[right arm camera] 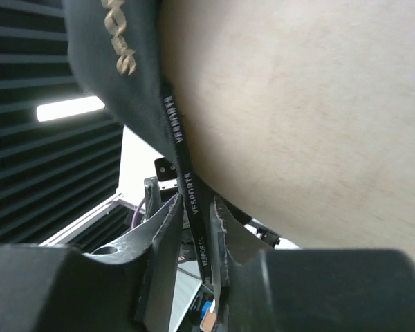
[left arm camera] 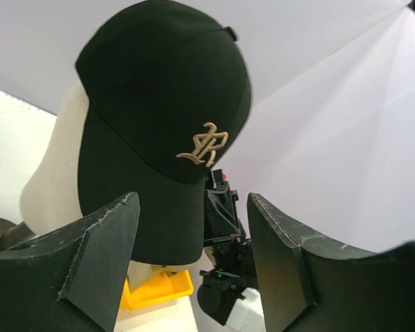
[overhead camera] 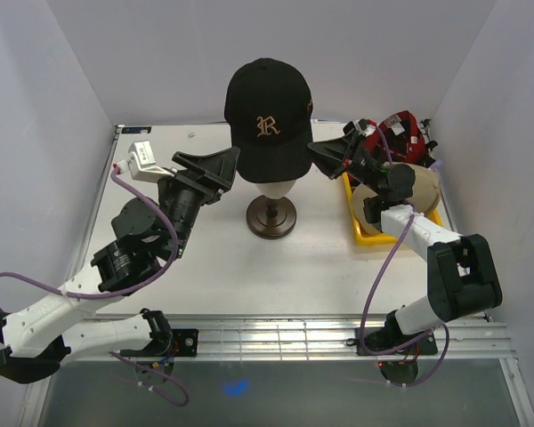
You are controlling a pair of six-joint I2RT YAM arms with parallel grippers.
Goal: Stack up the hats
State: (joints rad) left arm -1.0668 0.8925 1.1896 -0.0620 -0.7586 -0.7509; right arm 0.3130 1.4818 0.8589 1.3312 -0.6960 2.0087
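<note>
The black cap (overhead camera: 267, 116) sits on the mannequin head (overhead camera: 274, 189). The left gripper (left arm camera: 192, 207) gapes empty; the right gripper (right arm camera: 196, 207) stands narrowly around the cap's strap (right arm camera: 175, 131), hold unclear. A snagged strap could drag the cap off.

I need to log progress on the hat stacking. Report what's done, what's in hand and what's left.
Done: one black cap sits on the mannequin head. In hand: its rim runs between the right gripper's fingers, grip unclear; the left gripper hangs open at the brim. Left: the tan cap and red cap lie in the yellow bin, none stacked on the black one.
</note>
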